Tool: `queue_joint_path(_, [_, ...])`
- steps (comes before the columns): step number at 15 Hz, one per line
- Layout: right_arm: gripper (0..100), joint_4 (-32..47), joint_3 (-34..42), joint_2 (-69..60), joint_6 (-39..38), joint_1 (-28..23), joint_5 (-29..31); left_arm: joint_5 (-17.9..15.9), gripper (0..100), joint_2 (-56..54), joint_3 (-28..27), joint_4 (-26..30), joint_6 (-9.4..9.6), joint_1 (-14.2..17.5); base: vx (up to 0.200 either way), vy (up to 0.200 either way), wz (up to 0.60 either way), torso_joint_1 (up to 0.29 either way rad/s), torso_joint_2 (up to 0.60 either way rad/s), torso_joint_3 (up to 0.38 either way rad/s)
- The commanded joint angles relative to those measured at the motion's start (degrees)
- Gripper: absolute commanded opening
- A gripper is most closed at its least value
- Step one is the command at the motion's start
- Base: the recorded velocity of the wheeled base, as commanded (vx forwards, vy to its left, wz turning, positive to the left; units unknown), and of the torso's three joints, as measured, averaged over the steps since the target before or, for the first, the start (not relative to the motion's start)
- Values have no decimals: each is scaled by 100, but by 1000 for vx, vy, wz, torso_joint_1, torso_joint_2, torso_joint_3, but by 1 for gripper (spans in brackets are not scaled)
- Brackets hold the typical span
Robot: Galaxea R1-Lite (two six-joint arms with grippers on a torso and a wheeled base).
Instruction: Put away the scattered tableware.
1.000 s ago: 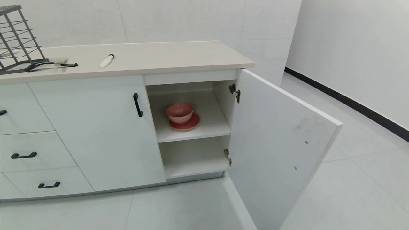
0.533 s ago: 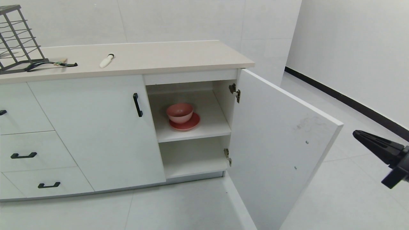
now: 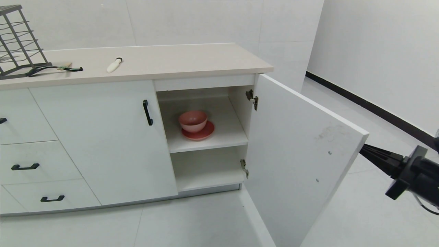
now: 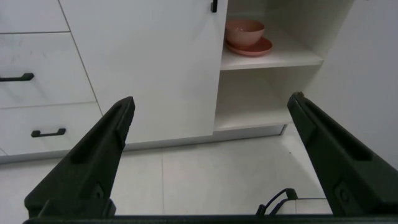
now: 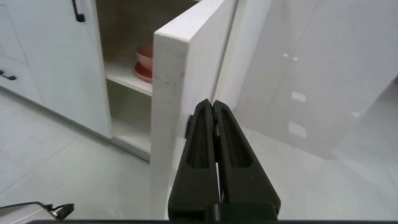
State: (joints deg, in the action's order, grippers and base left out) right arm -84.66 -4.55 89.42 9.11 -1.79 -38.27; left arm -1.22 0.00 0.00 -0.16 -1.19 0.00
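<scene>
Closest in, the left gripper hangs low over the tiled floor with its two black fingers spread wide and nothing between them, facing the front of the cabinet. The right gripper has its fingers pressed flat together, clenched on nothing, and it points at the free edge of the open cabinet door. In the head view that right gripper sits at the far right, its tip just at the door's outer edge; whether it touches the door cannot be told. The door stands swung out toward the robot on two metal hinges. Behind it, the upper shelf carries a pink bowl standing upright on a red plate, both toward the left side of the compartment. Just beside the opening, the neighbouring door is shut, with a black vertical handle, and farther left are drawers with black pulls. On the beige countertop above lies a white-handled utensil, and well apart from it to the left a black-handled utensil lies against the foot of a black wire rack near the wall.
</scene>
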Motion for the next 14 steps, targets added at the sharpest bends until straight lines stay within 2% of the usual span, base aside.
queue_joint_path(1, [0, -6, -11, 111, 39, 417, -76, -1, 100, 0, 0, -2, -4, 0, 0, 0, 0, 0, 0, 0])
queue_joint_path(4, [0, -6, -11, 155, 118, 838, -76, -1, 100, 0, 0, -2, -4, 0, 0, 0, 0, 0, 0, 0])
queue_joint_path(9, [0, -6, -301, 313, 118, 1208, -76, -1, 100, 0, 0, -2, -4, 0, 0, 0, 0, 0, 0, 0])
queue_joint_path(14, [0, 11, -802, 647, 91, 2042, -58, -1, 100, 0, 0, -2, -4, 0, 0, 0, 0, 0, 0, 0])
